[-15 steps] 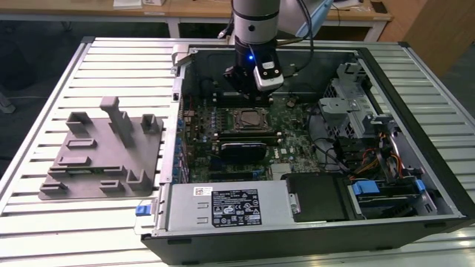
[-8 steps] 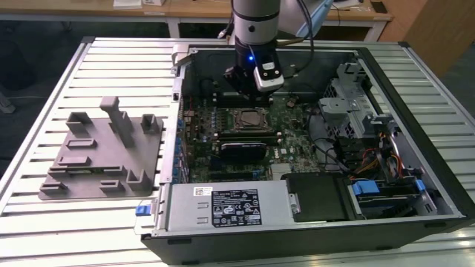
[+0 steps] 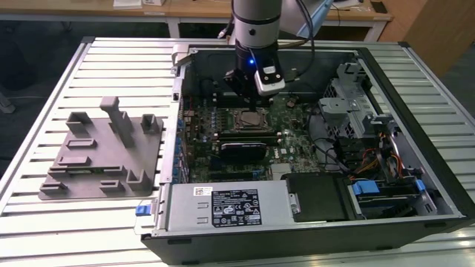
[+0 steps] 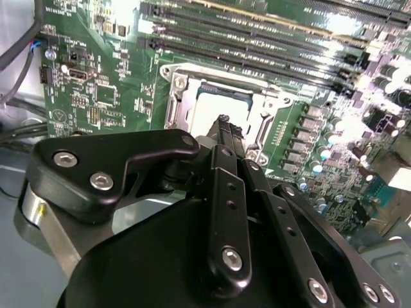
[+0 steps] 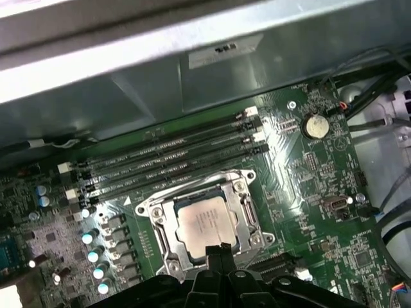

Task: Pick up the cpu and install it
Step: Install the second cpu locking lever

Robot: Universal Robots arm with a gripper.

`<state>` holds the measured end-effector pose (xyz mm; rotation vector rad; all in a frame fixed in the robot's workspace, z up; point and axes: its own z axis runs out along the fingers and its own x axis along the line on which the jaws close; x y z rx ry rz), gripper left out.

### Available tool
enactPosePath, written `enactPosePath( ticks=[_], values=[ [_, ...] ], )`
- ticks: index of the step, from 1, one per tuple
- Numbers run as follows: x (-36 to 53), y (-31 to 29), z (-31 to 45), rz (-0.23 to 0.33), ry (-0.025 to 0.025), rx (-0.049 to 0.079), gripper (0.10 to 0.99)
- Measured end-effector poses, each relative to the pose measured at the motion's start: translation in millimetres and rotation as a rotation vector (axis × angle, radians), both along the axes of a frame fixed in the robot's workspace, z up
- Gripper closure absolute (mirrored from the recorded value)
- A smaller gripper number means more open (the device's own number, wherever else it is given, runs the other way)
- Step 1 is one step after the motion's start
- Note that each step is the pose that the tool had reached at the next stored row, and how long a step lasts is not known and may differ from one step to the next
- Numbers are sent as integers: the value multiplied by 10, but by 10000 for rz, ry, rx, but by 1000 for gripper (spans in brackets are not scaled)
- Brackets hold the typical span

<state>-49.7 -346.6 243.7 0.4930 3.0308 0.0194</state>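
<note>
Exterior view is showing the arm reaching down into the open computer case (image 3: 386, 72), which is lying on the slatted bench (image 3: 44, 233), with the hand (image 3: 251, 104) hanging just above the CPU socket (image 3: 251, 117) on the motherboard (image 3: 297, 139). Both wrist views are showing the cpu (image 5: 207, 224) already sitting inside the socket's metal frame (image 5: 247, 208), its silvery top plate facing up and lying flat, with the memory slots (image 5: 173, 157) running just beside the socket. In the first wrist view the fingertips (image 5: 218, 251) are looking pressed together, with nothing pinched between them, and they are hovering over the edge of the chip nearest the hand; whether they are touching it I cannot tell. The grey plastic tray (image 3: 104, 150) is lying on the bench well apart from the socket, outside the case wall. Judging from this, the chip is placed and the work is at the seating stage. Doing it well is meaning keeping the hand square over the socket, coming straight up or down rather than dragging sideways, and avoiding any push on one corner, since a tilted chip could be bending the fine contacts underneath. The frame edges are standing close around the chip, so clearance around the fingertips is mattering too.
</note>
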Motion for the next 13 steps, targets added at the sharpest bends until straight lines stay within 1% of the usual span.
enactPosePath(
  ticks=[13],
  values=[
    [0, -168, 0, 0, 0, 0, 980]
  ],
)
